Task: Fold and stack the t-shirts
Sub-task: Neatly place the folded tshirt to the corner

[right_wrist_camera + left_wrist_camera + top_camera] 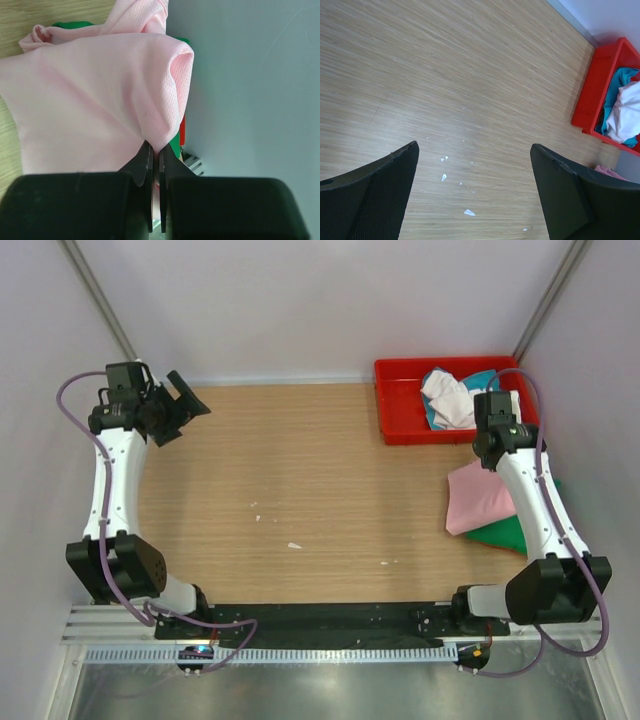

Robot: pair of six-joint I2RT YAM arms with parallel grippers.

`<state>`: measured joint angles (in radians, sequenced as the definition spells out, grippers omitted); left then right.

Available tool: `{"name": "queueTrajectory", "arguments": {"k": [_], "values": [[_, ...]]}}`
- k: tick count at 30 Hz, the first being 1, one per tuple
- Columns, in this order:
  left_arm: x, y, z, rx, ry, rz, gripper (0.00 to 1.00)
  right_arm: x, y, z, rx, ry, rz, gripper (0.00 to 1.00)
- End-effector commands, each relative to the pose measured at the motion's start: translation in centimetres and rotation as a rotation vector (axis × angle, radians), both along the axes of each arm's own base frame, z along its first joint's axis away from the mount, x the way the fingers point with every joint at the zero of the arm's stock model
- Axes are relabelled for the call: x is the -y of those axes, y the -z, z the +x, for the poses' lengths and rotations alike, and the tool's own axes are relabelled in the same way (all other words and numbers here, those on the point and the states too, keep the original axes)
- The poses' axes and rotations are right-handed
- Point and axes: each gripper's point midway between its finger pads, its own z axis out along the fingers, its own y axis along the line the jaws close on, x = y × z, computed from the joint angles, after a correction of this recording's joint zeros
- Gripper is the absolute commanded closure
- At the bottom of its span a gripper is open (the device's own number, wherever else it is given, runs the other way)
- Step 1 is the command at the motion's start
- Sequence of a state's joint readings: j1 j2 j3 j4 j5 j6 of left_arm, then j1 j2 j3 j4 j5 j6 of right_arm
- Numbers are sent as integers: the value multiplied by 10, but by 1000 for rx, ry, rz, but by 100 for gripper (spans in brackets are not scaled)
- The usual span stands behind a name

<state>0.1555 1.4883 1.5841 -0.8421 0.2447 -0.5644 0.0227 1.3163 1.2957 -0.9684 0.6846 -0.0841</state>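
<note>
Light pink t-shirt (pixel 478 498): lay at table (pixel 300 470) right edge, overlapping dark green t-shirt (pixel 503 536).
Right gripper (pixel 155 152): pinched tight on its hem.
Left gripper (pixel 474 146): spread wide, holding nothing, above table.
White t-shirt (pixel 450 400), teal t-shirt (pixel 617 85): in red tray (pixel 400 415).

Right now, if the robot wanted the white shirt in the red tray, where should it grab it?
Probably the raised, crumpled bunch on top of the white shirt, coming straight down from above. It lies heaped over the teal shirt inside the red tray, whose walls would block a sideways reach.
</note>
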Motion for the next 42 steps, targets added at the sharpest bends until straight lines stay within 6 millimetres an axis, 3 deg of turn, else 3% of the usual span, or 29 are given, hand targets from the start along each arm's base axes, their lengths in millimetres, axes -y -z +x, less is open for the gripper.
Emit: {"name": "queueTrajectory", "arguments": {"k": [1, 6, 15, 22, 29, 36, 42], "values": [[1, -37, -4, 110, 20, 38, 6, 11, -28, 11, 45, 9, -65, 99], [1, -33, -11, 90, 24, 46, 6, 12, -28, 5, 13, 38, -66, 99], [2, -26, -8, 64, 38, 39, 7, 17, -51, -12, 47, 43, -100, 99], [4, -21, -10, 52, 44, 28, 7, 24, -42, -20, -4, 30, -159, 99], [3, -12, -15, 27, 44, 36, 7, 28, -33, -15, -41, 12, -201, 99], [-3, -3, -22, -7, 36, 81, 7, 63, -24, -24, -200, 101, -434, 99], [-1, 3, -21, -19, 50, 68, 7, 78, -13, -24, -234, 120, -443, 99]]}}
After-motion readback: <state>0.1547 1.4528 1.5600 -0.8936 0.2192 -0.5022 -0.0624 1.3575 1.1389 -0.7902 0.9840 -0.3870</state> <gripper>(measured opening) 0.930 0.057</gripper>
